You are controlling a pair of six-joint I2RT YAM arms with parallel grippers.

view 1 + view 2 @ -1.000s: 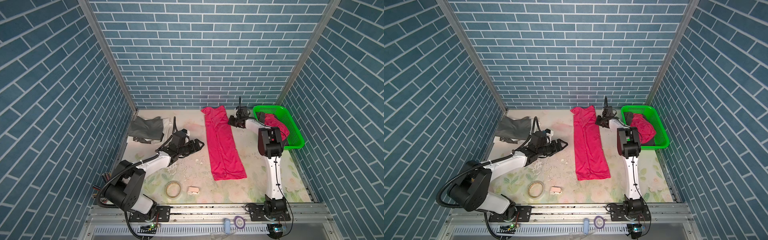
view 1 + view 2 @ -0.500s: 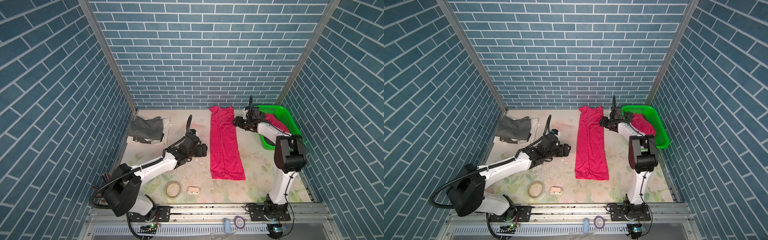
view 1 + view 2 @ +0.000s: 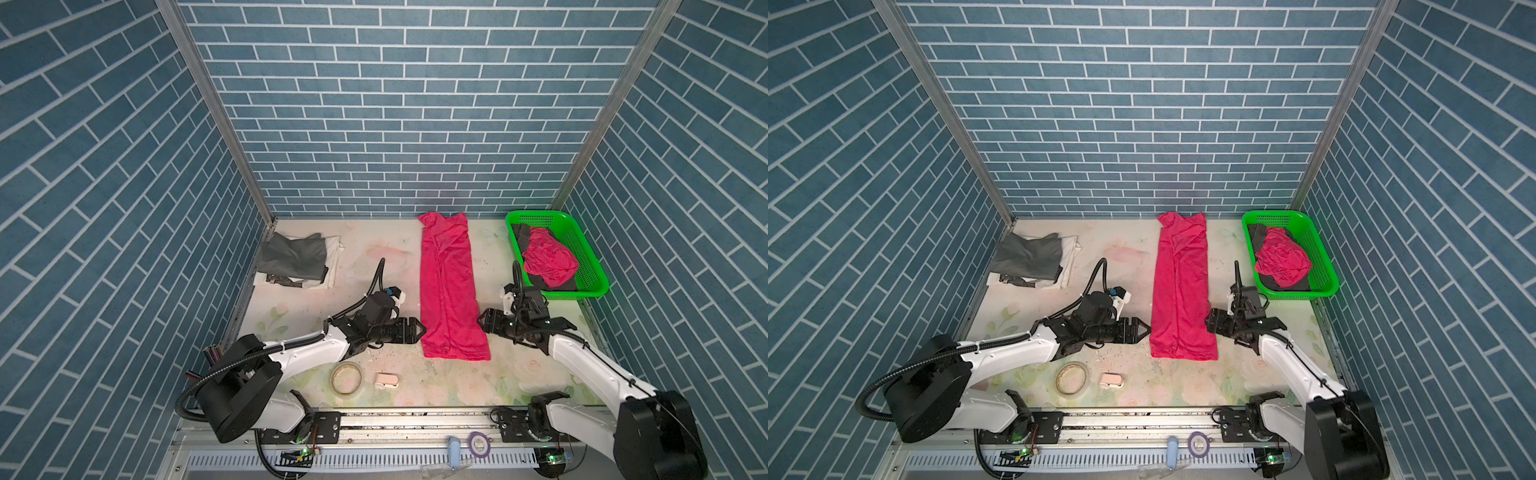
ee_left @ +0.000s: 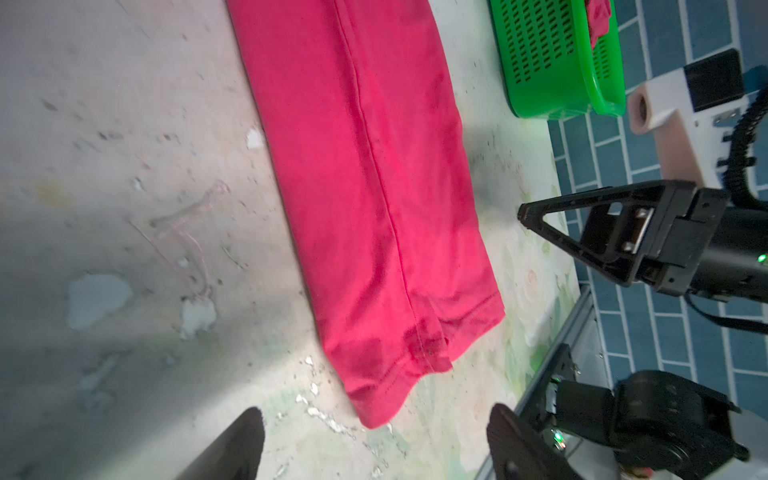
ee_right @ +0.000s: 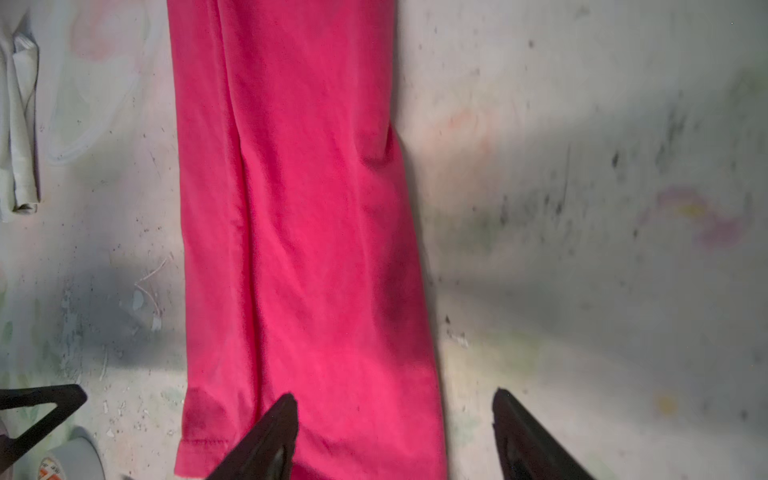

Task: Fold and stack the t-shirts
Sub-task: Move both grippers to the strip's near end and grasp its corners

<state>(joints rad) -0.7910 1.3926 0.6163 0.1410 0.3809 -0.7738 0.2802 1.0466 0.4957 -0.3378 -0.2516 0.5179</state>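
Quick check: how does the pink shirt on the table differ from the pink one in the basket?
The table shirt lies flat, folded lengthwise into a long narrow strip; the basket shirt is a crumpled heap. The table shirt rests directly on the table; the basket shirt sits on dark cloth inside the green basket. Both are the same bright pink, and neither is held.

Nothing legible right now, just an orange printed mark on the tape roll [image 5: 77, 457], too blurred to read.

Blue brick walls [image 3: 374, 104], pale floral tabletop [image 3: 519, 374]
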